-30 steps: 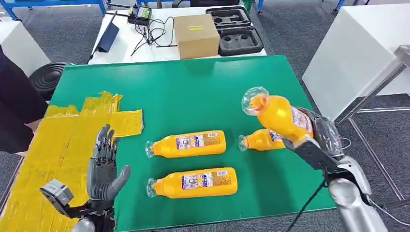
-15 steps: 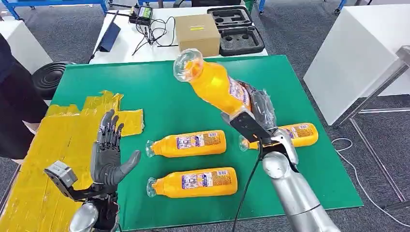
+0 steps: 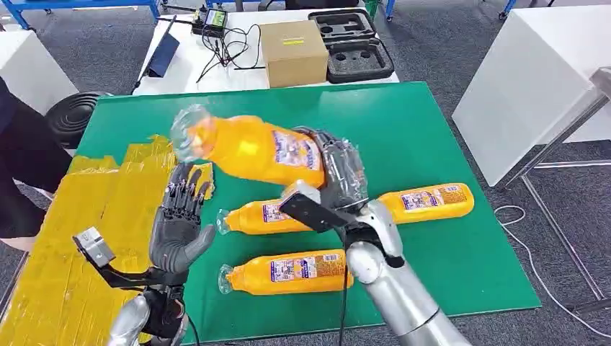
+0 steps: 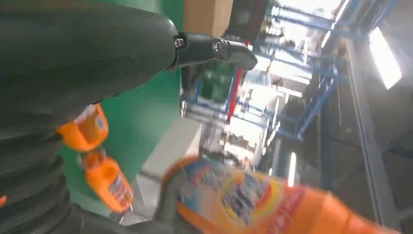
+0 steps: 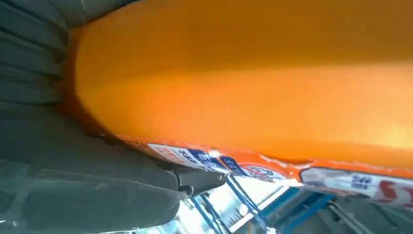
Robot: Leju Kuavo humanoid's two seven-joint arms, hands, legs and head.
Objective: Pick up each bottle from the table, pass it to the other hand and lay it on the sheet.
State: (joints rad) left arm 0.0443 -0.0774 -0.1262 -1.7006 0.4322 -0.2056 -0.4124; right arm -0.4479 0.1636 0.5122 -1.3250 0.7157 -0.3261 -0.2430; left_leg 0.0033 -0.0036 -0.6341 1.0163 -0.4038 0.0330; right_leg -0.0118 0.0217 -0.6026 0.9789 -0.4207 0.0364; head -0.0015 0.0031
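Note:
My right hand (image 3: 337,176) grips an orange bottle (image 3: 248,149) by its base and holds it in the air over the green table (image 3: 432,130), its clear neck pointing toward the yellow sheet (image 3: 65,231). The same bottle (image 5: 253,83) fills the right wrist view, and its labelled body (image 4: 243,195) shows in the left wrist view. My left hand (image 3: 180,220) is raised just below the neck, fingers spread, palm empty. Three more orange bottles lie on the table: one (image 3: 270,214) under the held bottle, one (image 3: 288,272) near the front edge, one (image 3: 425,200) to the right.
A cardboard box (image 3: 292,52), a black foam tray (image 3: 353,45) and cables lie on the white table behind. A person in dark clothes (image 3: 21,166) stands at the left by a black round stool (image 3: 68,115). A white cabinet (image 3: 533,79) stands at the right.
My right hand has swung the bottle left across the table, from the right side to just above my left hand. My left hand has risen and moved a little right.

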